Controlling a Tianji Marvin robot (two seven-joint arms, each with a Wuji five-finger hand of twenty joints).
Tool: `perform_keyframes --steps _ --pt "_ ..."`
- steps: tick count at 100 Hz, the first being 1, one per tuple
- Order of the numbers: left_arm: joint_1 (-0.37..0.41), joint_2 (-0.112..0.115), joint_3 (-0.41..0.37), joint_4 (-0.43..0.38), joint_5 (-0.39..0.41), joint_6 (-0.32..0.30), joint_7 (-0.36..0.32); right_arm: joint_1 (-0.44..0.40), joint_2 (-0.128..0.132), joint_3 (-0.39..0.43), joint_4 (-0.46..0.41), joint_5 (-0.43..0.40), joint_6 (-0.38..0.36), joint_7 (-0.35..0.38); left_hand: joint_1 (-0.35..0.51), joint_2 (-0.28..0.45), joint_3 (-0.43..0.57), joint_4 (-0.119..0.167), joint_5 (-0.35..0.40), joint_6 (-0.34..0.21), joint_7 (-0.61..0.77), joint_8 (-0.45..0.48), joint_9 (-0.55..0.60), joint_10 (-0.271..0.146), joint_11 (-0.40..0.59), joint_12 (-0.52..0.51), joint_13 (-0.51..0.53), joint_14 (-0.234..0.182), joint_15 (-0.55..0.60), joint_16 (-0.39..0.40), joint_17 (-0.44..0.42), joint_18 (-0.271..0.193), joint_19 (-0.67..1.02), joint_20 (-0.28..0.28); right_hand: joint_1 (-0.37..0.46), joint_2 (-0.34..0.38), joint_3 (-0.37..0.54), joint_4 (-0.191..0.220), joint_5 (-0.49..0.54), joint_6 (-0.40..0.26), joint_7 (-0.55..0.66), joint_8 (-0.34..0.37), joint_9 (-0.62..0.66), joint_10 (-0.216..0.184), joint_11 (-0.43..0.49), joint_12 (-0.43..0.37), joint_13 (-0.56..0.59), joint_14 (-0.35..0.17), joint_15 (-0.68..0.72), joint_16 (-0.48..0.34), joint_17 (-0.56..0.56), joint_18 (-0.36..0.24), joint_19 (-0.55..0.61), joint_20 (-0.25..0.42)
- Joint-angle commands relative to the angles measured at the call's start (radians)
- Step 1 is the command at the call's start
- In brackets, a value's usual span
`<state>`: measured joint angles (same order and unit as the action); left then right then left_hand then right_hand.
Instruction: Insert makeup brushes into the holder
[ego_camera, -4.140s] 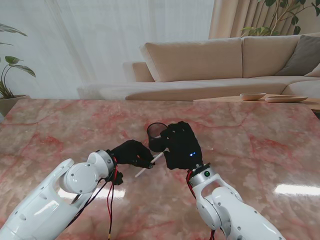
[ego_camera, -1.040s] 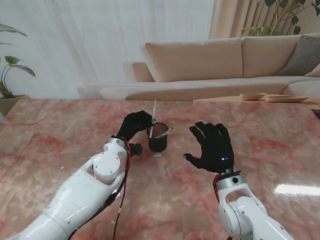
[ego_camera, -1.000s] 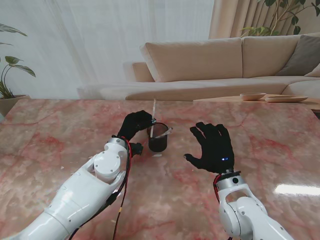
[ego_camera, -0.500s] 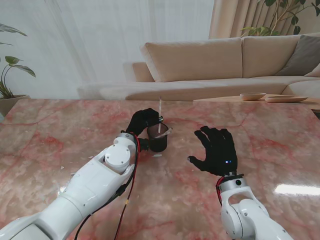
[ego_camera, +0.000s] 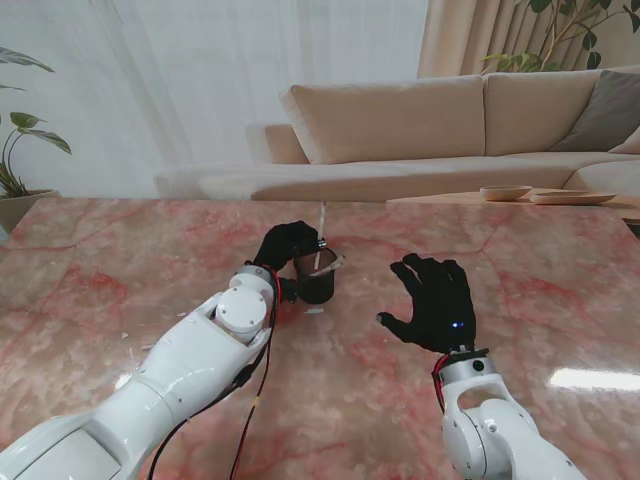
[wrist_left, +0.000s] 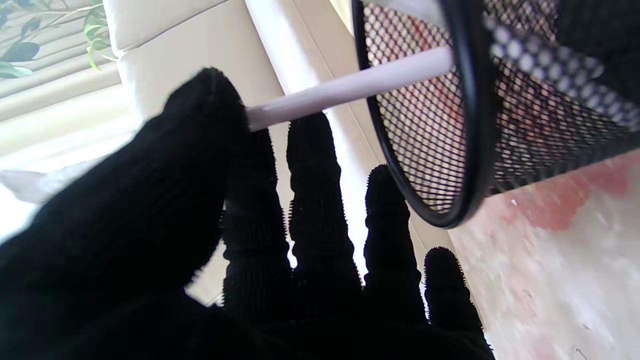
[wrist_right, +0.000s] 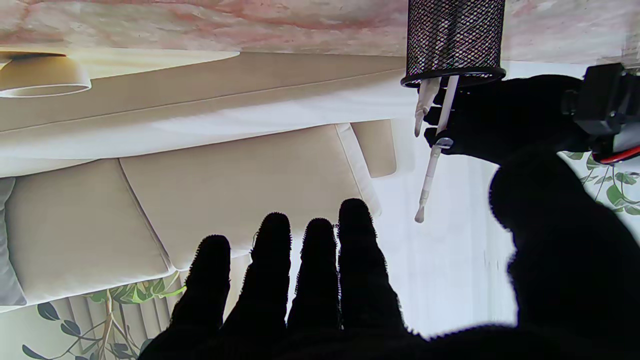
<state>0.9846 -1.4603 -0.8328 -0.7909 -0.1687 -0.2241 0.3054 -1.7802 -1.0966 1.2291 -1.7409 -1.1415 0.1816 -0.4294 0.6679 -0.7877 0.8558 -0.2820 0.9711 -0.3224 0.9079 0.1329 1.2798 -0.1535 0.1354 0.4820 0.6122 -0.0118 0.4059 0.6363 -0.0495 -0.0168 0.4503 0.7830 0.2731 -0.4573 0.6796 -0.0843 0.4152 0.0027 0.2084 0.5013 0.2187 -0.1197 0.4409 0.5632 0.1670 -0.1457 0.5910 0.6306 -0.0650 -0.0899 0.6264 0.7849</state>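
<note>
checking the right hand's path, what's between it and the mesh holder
Only bare marble table lies between the open right hand and the mesh holder, seen from the stand.

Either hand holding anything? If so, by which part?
Left hand pinches a brush partway along its handle, lower end inside the holder. Right hand is open, empty.

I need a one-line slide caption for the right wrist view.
Left hand lowers a white brush into the mesh holder, beside another.
</note>
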Motion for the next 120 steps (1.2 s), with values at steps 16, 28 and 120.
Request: perform_keyframes --steps 16,28,120 --pt "-0.009 -0.01 0.008 0.036 0.022 -0.003 0.001 -0.014 -0.003 0.004 0.002 0.008 0.002 0.018 0.06 0.033 0.078 0.039 0.033 -0.112 0.015 -0.036 0.019 -0.071 -0.03 -0.035 -0.054 -0.055 -0.002 -0.01 -0.022 -0.043 -0.046 0.046 -0.034 0.015 0.019 0.018 -0.014 0.004 -0.007 0.008 -0.002 0.015 0.004 0.004 -0.04 0.004 0.016 0.02 -0.008 -0.013 -0.016 0.032" --pt "-0.002 -0.002 0.005 0.022 0.025 0.01 -0.003 -0.014 -0.004 0.005 0.001 0.011 0.002 0.018 0.051 0.024 0.119 0.044 -0.005 -0.03 -0.23 0.019 -0.188 -0.057 0.138 -0.146 -0.106 -0.062 -0.023 -0.022 -0.022 -0.055 -0.096 0.068 -0.032 0.014 0.021 0.017 -0.013 0.004 -0.007 0.009 -0.003 0.015 0.003 0.005 -0.04 0.004 0.016 0.02 -0.008 -0.012 -0.016 0.033" --pt "0.133 0.187 -0.101 -0.357 0.192 0.081 -0.181 0.0 -0.009 -0.005 0.014 0.03 -0.008 -0.012 -0.185 -0.001 0.082 0.1 -0.36 0.164 -0.615 0.083 -0.697 0.04 0.12 -0.249 -0.348 -0.033 -0.189 -0.126 0.001 -0.044 -0.318 -0.171 -0.032 0.01 0.022 0.018 -0.023 0.009 -0.012 0.007 -0.006 0.017 -0.015 -0.006 -0.04 0.009 -0.027 -0.006 -0.018 -0.013 -0.029 0.029"
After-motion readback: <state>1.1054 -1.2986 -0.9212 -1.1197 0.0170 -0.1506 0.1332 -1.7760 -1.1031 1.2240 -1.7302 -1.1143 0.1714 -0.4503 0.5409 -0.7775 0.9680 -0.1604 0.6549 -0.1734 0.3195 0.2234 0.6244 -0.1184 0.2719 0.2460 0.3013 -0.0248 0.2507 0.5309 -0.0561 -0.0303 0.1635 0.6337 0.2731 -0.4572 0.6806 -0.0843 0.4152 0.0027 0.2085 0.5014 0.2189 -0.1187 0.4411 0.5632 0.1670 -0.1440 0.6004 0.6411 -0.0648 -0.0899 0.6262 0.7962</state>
